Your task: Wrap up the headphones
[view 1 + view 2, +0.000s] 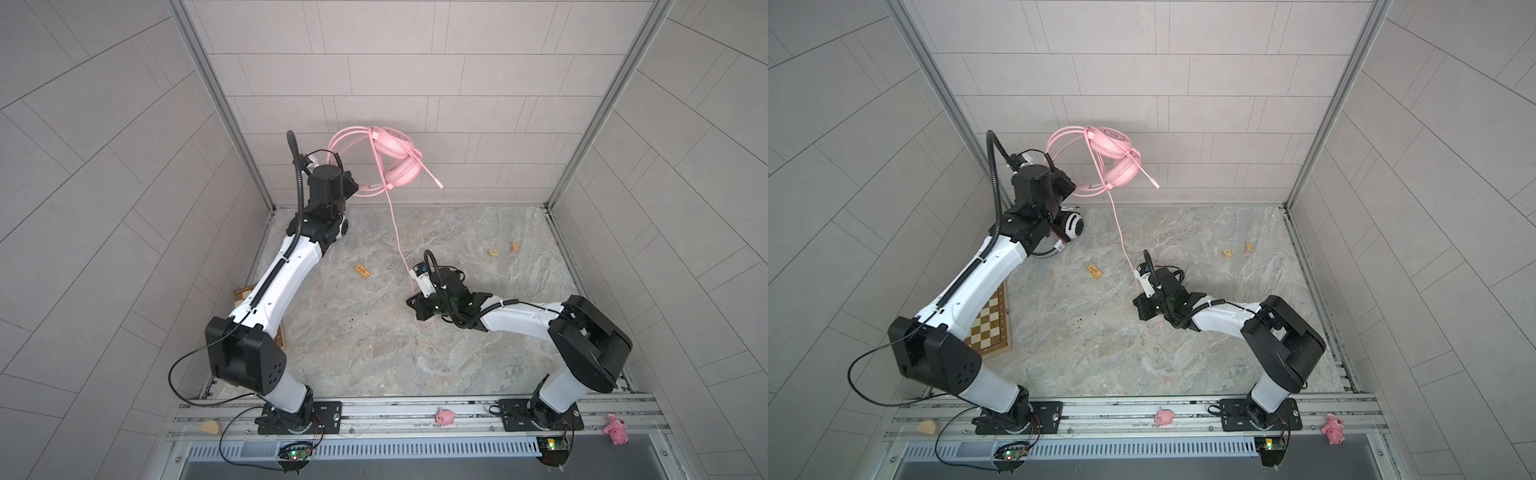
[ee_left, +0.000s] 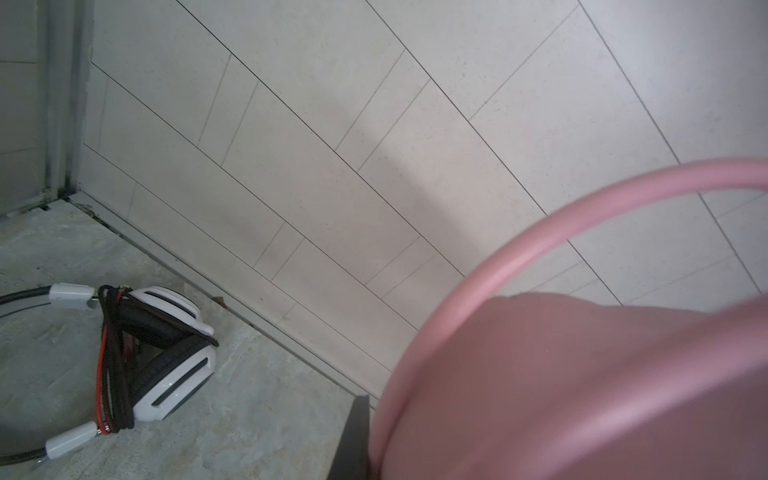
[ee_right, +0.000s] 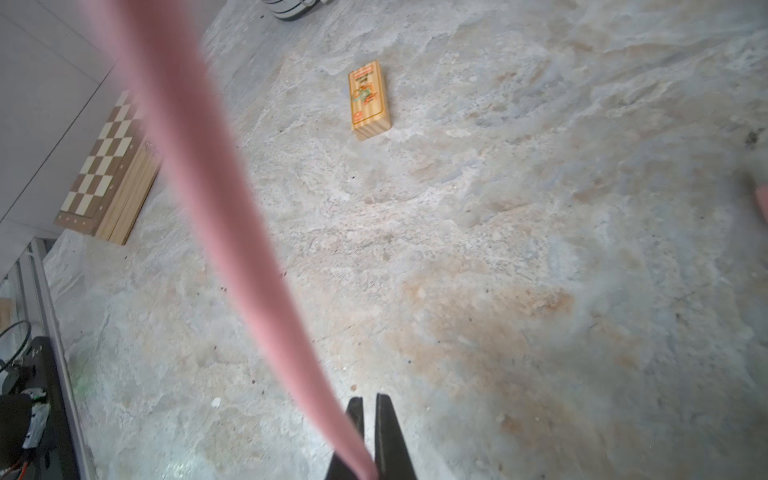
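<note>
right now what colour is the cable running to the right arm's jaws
The cable is pink, clearest in the right wrist view.

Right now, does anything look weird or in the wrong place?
Yes. The pink headphones dangle in the air from the left gripper, and their cable stretches down to the right gripper. A pink pig toy also sits on the front rail, off the table.

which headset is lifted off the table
The pink headphones: the left gripper holds their band in the air and the right gripper pinches their pink cable. The white-and-black headset lies on the table.
</note>
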You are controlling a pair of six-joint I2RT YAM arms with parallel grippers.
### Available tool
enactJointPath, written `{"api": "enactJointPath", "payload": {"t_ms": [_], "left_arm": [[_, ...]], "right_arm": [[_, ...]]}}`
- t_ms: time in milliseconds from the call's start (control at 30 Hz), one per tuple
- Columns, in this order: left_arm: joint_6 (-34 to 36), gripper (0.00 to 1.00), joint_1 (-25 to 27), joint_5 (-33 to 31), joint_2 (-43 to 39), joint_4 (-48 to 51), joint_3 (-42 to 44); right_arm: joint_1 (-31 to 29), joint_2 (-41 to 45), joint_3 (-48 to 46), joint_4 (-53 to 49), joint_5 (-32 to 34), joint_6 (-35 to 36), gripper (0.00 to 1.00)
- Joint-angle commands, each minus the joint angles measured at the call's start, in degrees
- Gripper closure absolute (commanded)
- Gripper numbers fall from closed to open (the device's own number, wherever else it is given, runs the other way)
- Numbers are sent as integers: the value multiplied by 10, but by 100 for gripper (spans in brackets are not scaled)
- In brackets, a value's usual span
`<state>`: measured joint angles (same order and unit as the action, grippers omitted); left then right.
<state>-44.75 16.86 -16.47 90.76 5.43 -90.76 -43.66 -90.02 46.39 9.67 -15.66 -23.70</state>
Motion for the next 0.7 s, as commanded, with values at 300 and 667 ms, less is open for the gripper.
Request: {"api": "enactJointPath", "payload": {"t_ms": [300,667], "left_arm": [[290,100,53,-191,97,-151,-58],[524,100,123,-180,146,-200,5]], "right_arm": [[-108,269,21,-205,207,129,96],[-63,331,138,-270,284,221,97]]}}
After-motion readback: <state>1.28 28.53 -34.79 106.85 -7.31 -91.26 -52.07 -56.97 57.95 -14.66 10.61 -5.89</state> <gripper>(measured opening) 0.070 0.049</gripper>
